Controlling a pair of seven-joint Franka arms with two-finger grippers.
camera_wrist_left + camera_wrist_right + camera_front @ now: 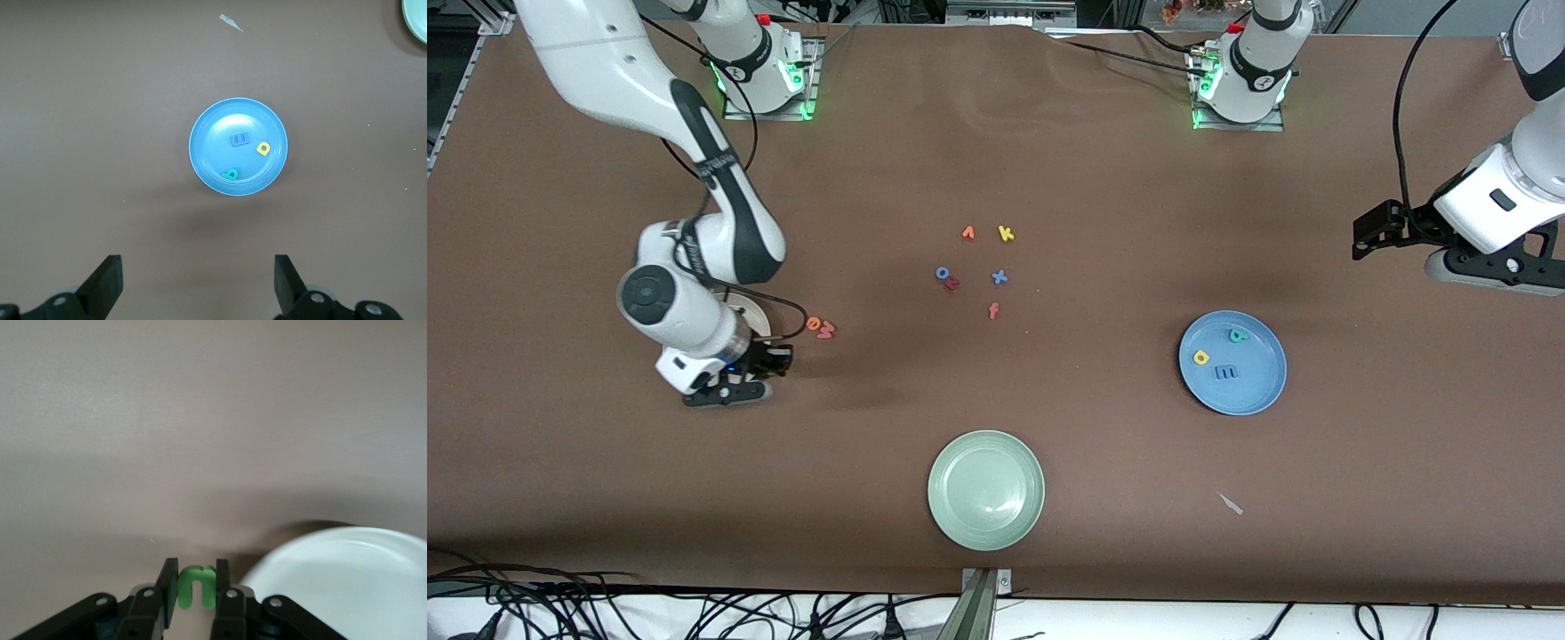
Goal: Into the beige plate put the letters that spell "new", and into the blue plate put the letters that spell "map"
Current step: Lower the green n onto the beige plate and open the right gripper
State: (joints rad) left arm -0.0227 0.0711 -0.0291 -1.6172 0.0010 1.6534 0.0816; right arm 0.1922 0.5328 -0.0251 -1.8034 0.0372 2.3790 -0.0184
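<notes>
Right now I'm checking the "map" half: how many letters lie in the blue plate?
3, all in the blue plate: blue m, yellow a, teal p. None seems hidden.

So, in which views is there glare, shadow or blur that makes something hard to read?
Front view: the right arm hides most of the beige plate. Left wrist view: sharp, soft glare on the blue plate. Right wrist view: the plate is washed out to near white, the green n between the right gripper fingers is slightly soft.

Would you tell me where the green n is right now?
The green n is pinched in the right gripper, beside the beige plate at the right arm's end.
</notes>
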